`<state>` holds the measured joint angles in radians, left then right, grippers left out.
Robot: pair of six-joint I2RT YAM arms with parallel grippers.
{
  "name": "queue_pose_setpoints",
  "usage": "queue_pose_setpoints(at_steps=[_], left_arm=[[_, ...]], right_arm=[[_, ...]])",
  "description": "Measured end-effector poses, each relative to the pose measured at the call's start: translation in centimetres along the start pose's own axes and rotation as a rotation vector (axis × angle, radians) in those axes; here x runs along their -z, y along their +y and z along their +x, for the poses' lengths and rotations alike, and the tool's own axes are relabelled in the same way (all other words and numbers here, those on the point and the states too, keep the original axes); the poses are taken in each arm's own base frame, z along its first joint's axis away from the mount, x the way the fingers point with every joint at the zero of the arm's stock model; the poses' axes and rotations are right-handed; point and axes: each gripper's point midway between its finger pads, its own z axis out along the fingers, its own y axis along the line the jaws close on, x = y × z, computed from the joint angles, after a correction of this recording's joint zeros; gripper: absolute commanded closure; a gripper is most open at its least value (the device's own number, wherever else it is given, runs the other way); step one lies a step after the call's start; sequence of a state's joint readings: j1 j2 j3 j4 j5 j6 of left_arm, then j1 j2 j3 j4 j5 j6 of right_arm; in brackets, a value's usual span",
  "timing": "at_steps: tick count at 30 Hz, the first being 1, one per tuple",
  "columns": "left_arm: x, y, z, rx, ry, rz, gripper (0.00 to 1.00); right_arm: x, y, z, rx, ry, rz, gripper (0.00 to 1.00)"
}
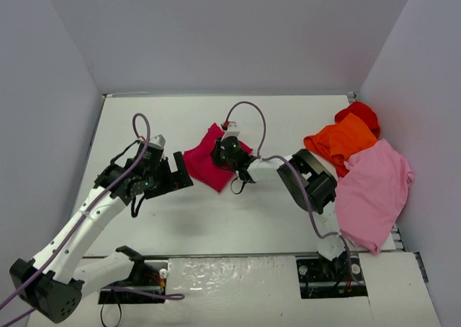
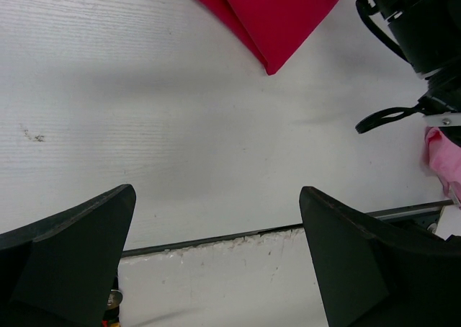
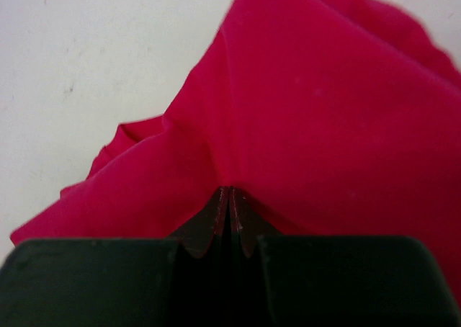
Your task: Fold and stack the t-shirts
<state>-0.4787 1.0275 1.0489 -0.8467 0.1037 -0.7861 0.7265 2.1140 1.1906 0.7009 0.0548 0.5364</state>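
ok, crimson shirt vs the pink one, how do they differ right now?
The crimson shirt is a compact folded patch in the middle of the table; the pink shirt lies spread loose at its right edge. Crimson covers far less area than pink. The right gripper is shut on crimson cloth; nothing grips pink, which lies against the orange shirt. Both are plain cloth.

No words, numbers, brands or signs can be read in any view: none on the crimson t-shirt [image 1: 204,167], the other t-shirts [image 1: 374,186] or the table [image 1: 216,219].
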Motion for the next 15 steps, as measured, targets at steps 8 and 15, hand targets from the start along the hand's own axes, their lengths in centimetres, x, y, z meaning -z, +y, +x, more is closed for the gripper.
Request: queue_pose_setpoints(at_steps=[8, 15], left_arm=[[-0.5, 0.3, -0.1, 0.006, 0.012, -0.016, 0.03], [-0.7, 0.5, -0.2, 0.009, 0.014, -0.006, 0.03]], right_arm=[[1.6, 0.7, 3.8, -0.044, 0.036, -0.069, 1.00], [8.2, -1.8, 6.0, -0.072, 0.081, -0.031, 1.00]])
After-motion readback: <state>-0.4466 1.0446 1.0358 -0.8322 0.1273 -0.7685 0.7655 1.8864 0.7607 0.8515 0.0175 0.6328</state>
